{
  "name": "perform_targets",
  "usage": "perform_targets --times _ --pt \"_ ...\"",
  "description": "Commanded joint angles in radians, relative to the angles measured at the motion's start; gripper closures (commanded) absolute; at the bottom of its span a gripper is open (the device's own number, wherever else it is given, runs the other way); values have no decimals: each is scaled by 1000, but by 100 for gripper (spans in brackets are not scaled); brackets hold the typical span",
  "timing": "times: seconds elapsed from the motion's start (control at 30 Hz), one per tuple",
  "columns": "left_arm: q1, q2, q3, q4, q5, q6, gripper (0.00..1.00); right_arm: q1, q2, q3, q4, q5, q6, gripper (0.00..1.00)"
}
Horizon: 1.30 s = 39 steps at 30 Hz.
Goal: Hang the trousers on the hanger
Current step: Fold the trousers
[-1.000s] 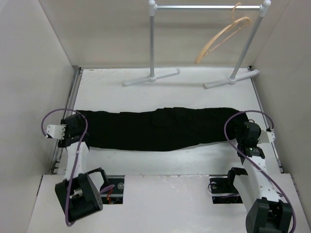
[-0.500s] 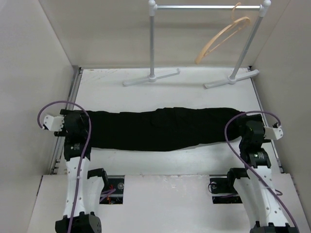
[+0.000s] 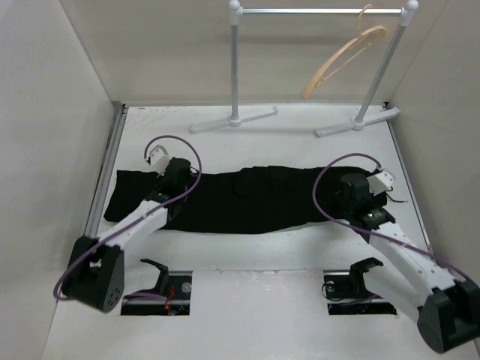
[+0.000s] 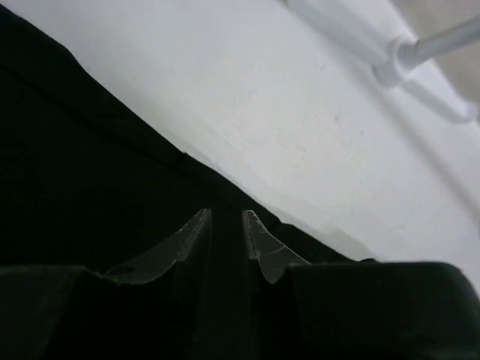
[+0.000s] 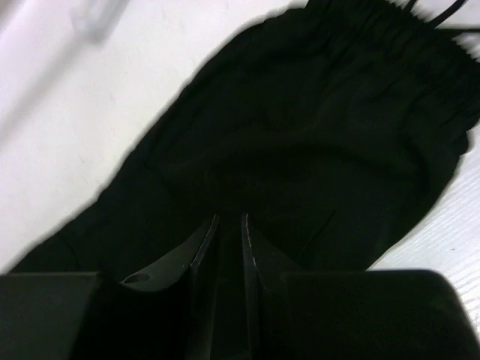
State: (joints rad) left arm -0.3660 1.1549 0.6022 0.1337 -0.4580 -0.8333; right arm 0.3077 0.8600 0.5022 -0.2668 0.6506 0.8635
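The black trousers (image 3: 247,199) lie flat and stretched left to right across the white table. The tan wooden hanger (image 3: 341,60) hangs tilted from the rail at the back right. My left gripper (image 3: 178,178) is above the trousers' left part near their far edge; in the left wrist view its jaws (image 4: 227,216) stand narrowly apart with black cloth (image 4: 75,150) between them. My right gripper (image 3: 349,193) is above the right part, near the waistband. In the right wrist view its jaws (image 5: 229,219) are almost together, and folds of cloth (image 5: 337,112) run toward the tips.
The grey metal rail (image 3: 322,10) with white joints stands at the back on two white feet (image 3: 232,120), (image 3: 356,124); one foot (image 4: 397,56) shows in the left wrist view. Side walls close in the table left and right.
Both arms have swung inward from the trousers' outer ends over the cloth. Both pairs of jaws have narrowed. The trousers' right end has drawn in slightly.
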Motion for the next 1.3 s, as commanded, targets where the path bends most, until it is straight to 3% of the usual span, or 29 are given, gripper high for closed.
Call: perform_targets --times 0.0,0.13,0.4,0.6,0.8,0.9,1.07,1.27 --pt "-14 141 -7 197 76 -44 79 31 112 44 110 -19 -47 78" --pt "64 294 -41 282 188 -119 79 34 197 38 146 -22 -44 78" --pt "331 400 -163 328 246 -214 80 1 338 18 250 -109 -47 79" --pt "439 379 -206 359 252 -221 81 6 399 -2 316 -199 -24 79" --pt "519 270 -208 330 249 -214 77 17 361 -25 325 -238 -12 80" --pt "500 154 -188 304 243 -195 69 46 320 -28 310 -229 -23 79" --pt "352 -6 -105 251 162 -123 51 63 251 1 273 -200 -53 76" --pt "163 -29 -16 228 62 11 35 127 214 36 238 -137 -87 67"
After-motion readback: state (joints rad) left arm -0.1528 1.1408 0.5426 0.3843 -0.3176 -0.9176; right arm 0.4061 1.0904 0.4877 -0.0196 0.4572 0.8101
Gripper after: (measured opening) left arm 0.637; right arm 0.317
